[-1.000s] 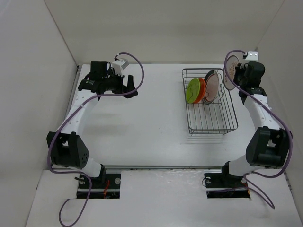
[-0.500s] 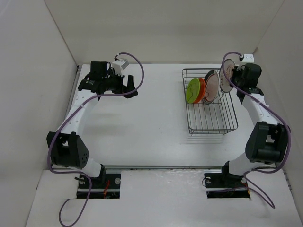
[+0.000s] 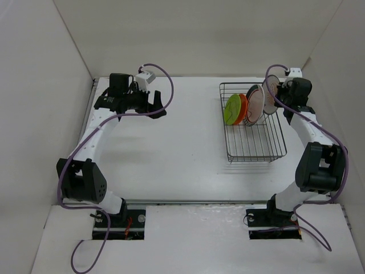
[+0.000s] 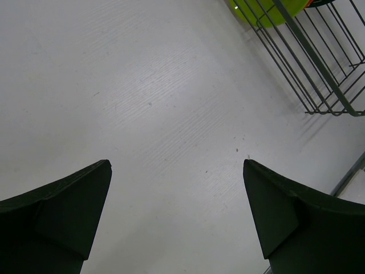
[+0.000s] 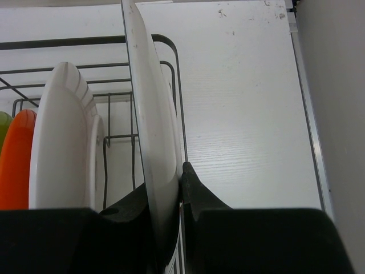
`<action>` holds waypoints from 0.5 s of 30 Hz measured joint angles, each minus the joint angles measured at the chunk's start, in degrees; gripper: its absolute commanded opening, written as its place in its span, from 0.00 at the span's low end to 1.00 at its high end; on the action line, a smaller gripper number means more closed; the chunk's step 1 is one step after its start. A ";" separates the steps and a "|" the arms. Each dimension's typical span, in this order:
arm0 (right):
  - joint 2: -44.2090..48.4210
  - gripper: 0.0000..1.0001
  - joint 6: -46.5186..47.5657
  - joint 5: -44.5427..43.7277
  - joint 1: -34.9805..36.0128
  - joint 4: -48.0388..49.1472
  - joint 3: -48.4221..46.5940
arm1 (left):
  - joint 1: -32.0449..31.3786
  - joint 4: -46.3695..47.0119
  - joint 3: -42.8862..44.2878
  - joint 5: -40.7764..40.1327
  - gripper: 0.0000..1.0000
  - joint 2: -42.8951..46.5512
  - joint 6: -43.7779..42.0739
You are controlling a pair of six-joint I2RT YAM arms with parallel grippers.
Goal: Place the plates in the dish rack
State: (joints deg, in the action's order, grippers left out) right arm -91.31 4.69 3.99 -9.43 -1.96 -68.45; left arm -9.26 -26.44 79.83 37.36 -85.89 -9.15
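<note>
White plate (image 5: 149, 103) clamped on edge in the right gripper (image 5: 165, 191) at the far right corner of the dish rack (image 3: 256, 158).

The plate is held upright by its lower rim between the closed fingers, with the rest of it rising ahead of them, just beside a dark-rimmed white plate (image 3: 256, 103) and apart from it. Whether its edge is already inside the wires cannot be told. An orange plate (image 3: 243, 103) and a lime green plate (image 3: 231, 109) are stood further left in the rack. The left gripper (image 4: 177, 165) is held spread wide over bare table (image 4: 159, 85), well apart from the rack.
</note>
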 measured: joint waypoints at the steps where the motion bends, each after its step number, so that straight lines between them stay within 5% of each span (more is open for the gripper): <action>1: 0.00 0.18 0.00 0.09 0.00 0.00 0.00 | 0.00 0.02 0.00 0.07 1.00 -0.11 0.00; 9: -0.07 0.28 -0.24 0.94 0.00 0.46 0.00 | 0.00 -0.02 0.00 0.09 1.00 -0.79 0.00; 15: -0.26 0.46 -0.70 1.33 0.00 1.44 0.00 | 0.00 -0.07 0.00 0.09 1.00 -0.79 -0.44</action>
State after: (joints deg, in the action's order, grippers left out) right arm -91.57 3.99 5.32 -9.43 -0.51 -68.45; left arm -9.26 -26.50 79.83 37.45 -86.67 -9.58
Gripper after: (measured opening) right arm 0.427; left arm 0.997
